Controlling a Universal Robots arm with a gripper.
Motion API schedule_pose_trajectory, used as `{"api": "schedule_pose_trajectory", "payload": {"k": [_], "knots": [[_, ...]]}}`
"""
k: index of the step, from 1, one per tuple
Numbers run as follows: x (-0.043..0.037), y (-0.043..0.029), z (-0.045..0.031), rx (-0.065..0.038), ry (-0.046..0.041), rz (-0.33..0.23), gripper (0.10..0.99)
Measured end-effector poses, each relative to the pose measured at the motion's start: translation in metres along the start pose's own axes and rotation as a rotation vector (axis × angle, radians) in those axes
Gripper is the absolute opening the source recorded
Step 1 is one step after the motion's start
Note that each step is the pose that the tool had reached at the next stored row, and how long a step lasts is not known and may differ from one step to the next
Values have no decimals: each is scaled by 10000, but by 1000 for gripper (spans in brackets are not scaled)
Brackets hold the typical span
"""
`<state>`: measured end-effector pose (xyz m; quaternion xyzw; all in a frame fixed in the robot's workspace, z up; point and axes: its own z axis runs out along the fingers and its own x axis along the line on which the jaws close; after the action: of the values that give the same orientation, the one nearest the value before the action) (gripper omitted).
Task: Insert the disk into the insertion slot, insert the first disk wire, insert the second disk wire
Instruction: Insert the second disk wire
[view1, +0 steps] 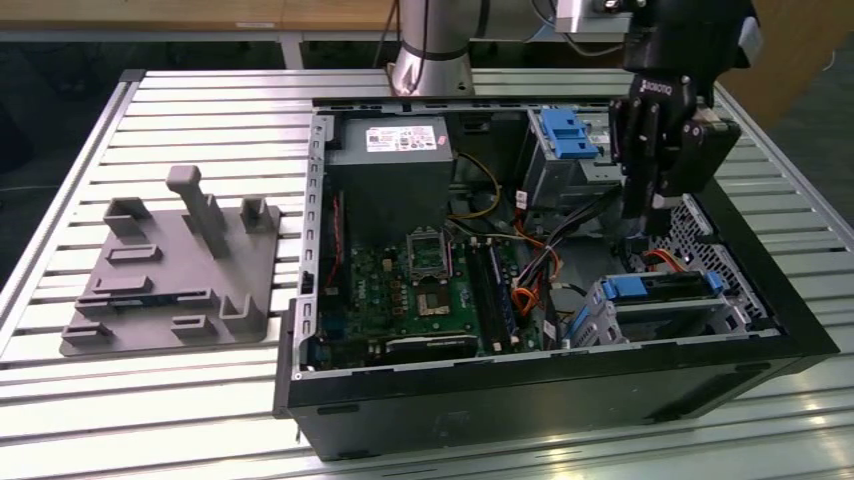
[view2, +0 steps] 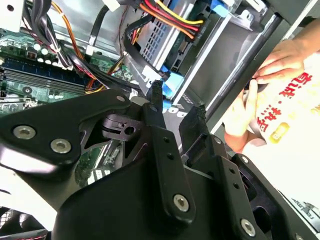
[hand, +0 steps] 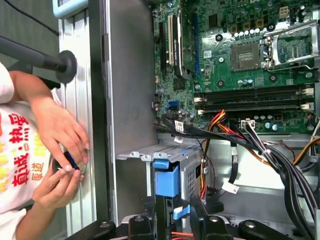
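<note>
Disk (view1: 661, 287) — blue-framed, flat — sits inside perforated sheet-metal insertion slot (view1: 674, 320).

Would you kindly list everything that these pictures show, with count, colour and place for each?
table: one, silver, slatted, under everything
computer case: one, black, open, on the table
fixture: one, grey, on the table at the exterior view's left of the case
motherboard: one, green, on the case floor
power supply: one, grey, at the case's far end
latch: one, blue, on the tall grey bay
insertion slot: one, silver, perforated, at the case's near end
disk: one, black in a blue carrier, in the insertion slot
wires: several, orange, red, black, beside the motherboard
person's hands: two, outside the case wall
arm: one, grey, at the table's far edge
gripper: one, black, above the insertion slot
</note>
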<state>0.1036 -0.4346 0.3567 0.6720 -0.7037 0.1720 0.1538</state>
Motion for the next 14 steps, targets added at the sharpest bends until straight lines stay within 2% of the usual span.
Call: {"api": "schedule_pose_trajectory", "payload": {"k": [4, 12, 14], "knots": [[-25, 9, 17, 64, 191, -121, 416], [-29, 11, 25, 97, 236, -183, 416], [-31, 12, 30, 103, 305, -191, 416]]}}
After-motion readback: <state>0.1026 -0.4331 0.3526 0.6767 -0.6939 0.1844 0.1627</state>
